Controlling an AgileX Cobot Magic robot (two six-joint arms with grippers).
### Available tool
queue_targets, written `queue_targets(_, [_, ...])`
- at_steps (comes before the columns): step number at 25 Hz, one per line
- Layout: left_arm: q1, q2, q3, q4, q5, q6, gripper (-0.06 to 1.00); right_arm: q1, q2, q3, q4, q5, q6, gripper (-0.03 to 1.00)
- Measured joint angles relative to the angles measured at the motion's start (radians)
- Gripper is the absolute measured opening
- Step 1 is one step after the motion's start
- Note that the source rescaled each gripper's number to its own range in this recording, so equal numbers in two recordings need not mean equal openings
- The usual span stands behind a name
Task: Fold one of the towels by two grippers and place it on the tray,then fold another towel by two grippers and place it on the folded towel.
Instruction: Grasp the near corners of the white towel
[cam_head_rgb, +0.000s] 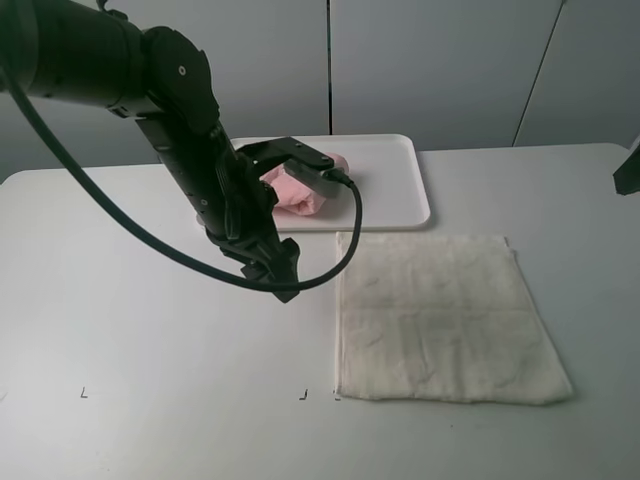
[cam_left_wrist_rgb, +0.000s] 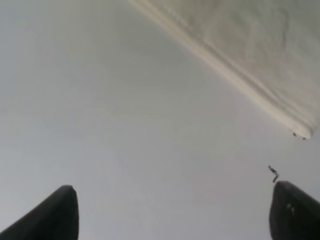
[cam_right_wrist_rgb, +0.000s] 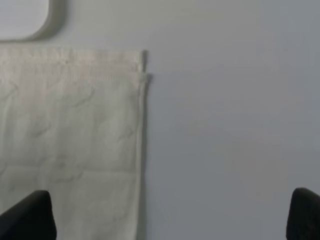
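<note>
Cream towel (cam_head_rgb: 445, 315) lies beside left gripper (cam_head_rgb: 277, 275) (splayed).

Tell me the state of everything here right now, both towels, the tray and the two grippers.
tray, on the table, carrying one bundle.
pink towel, folded into a bundle, lying on the tray.
cream towel, spread flat on the table, not held.
left gripper, jaws open, empty.
right gripper, jaws open, empty.
</note>
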Motion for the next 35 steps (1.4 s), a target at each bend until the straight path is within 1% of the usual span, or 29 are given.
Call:
queue_targets(1, [-0.005,0.0,0.0,0.0,-0.002,-0.001,0.98,0.005,0.013,0.0,0.002,0.013,-0.052,1.0])
queue_targets(3, [-0.017,0.0,0.0,0.026,-0.002,-0.001,0.98,0.021,0.03,0.0,0.002,0.043,-0.159,1.0])
queue_targets(5, [-0.032,0.0,0.0,0.063,-0.002,-0.001,0.98,0.026,0.042,0.0,0.002,0.065,-0.306,1.0])
queue_targets(7, [-0.044,0.0,0.0,0.086,-0.004,0.003,0.98,0.029,0.046,0.0,0.006,0.073,-0.478,1.0])
queue_targets(9, [-0.056,0.0,0.0,0.095,-0.009,0.028,0.98,0.046,0.048,0.0,0.01,0.093,-0.646,1.0])
queue_targets(12, [-0.095,0.0,0.0,0.104,-0.018,0.101,0.98,0.103,0.048,0.0,-0.006,0.129,-0.794,1.0])
queue_targets(14, [-0.133,0.0,0.0,0.109,-0.033,0.13,0.98,0.144,0.048,0.004,-0.039,0.132,-0.831,1.0])
queue_targets(18, [-0.236,0.014,0.0,0.153,-0.05,0.134,0.98,0.21,0.054,0.045,-0.073,0.128,-0.871,1.0])
queue_targets(19, [-0.263,0.021,0.0,0.163,-0.05,0.127,0.98,0.22,0.061,0.058,-0.077,0.128,-0.879,1.0])
queue_targets(22, [-0.328,0.059,0.0,0.229,-0.048,0.062,0.98,0.225,0.086,0.11,-0.079,0.126,-0.911,1.0])
queue_targets(24, [-0.358,0.083,0.0,0.283,-0.048,0.023,0.98,0.228,0.093,0.153,-0.079,0.115,-0.956,1.0])
queue_targets(26, [-0.379,0.103,0.0,0.311,-0.048,0.001,0.98,0.228,0.097,0.199,-0.079,0.088,-1.003,1.0])
queue_targets(30, [-0.412,0.143,0.0,0.325,-0.055,-0.013,0.98,0.228,0.097,0.27,-0.132,0.031,-1.032,1.0])
queue_targets(35, [-0.454,0.168,0.0,0.33,-0.095,-0.039,0.98,0.228,0.097,0.325,-0.147,-0.031,-1.059,1.0])
